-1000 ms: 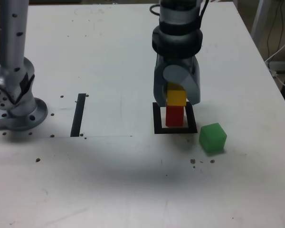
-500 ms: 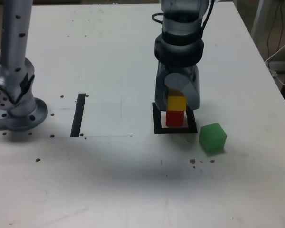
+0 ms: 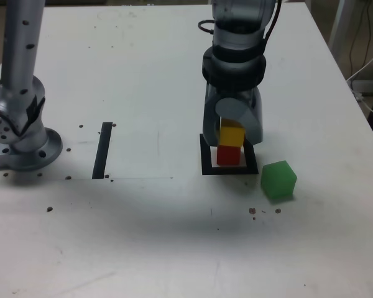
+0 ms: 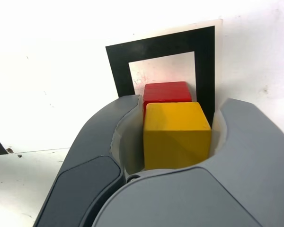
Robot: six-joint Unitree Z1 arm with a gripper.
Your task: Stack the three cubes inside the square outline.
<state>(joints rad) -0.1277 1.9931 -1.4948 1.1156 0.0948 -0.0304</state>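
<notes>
In the exterior view the red cube (image 3: pixel 229 156) stands inside the square outline (image 3: pixel 205 156), and the yellow cube (image 3: pixel 231 135) rests on top of it. My gripper (image 3: pixel 232 138) comes down from above and straddles the yellow cube. In the wrist view the yellow cube (image 4: pixel 177 135) sits between the grey fingers (image 4: pixel 109 137), with a narrow gap showing at each side, so my gripper (image 4: pixel 180 101) is open. Beyond it lie the red cube (image 4: pixel 165 90) and the square outline (image 4: pixel 158 47). The green cube (image 3: pixel 278 179) lies on the table just to the exterior view's right of the outline.
A straight black tape strip (image 3: pixel 102 151) lies on the white table (image 3: pixel 143 74) to the exterior view's left of the outline. The arm's silver base (image 3: pixel 22 146) stands at the far left. Cables (image 3: pixel 367 68) hang past the table's right edge.
The yellow cube has come down a little onto the red cube. The jaws have widened slightly around it.
</notes>
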